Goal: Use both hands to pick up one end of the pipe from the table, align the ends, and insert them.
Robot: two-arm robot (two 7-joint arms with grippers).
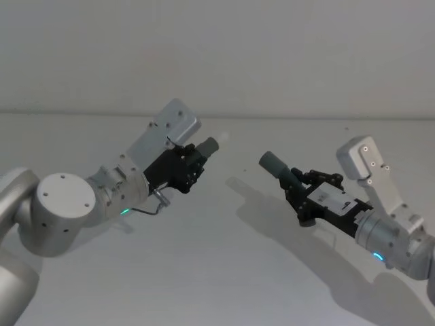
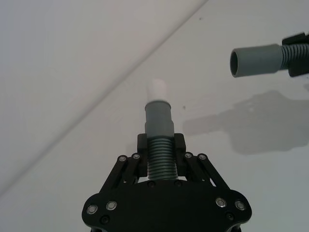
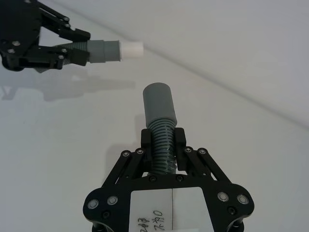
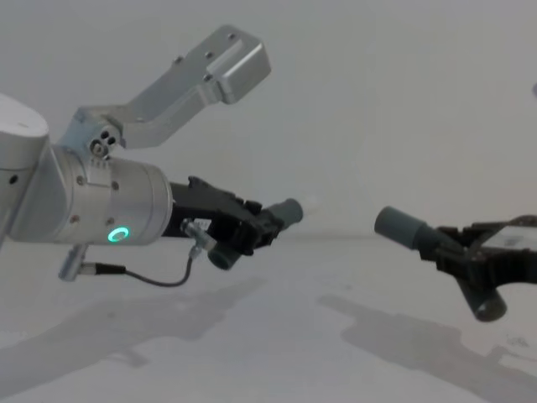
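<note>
Left arm (image 4: 84,201), big silver joint w/ a green light ring, sits closest in the chest view. Its left gripper (image 2: 161,150) is clamped on the ribbed middle of the first hose piece (image 2: 159,121). The grey cuff & narrower whitish tip (image 2: 157,91) stick out past the fingers. Right gripper (image 3: 163,142) is clamped the same way on the ribs of the second hose piece (image 3: 161,137), w/ the wide socket cuff (image 3: 159,104) jutting fwd. Both pieces are held up off the counter (image 1: 224,272), w/ shadows lying beneath them. In the head view the tip points right & away, and the socket points left & away. The two ends roughly face each other but are apart, w/ a clear gap between, not joined. From the left wrist view the socket mouth sits off to one side of the tip's line, so they're not yet aligned.
</note>
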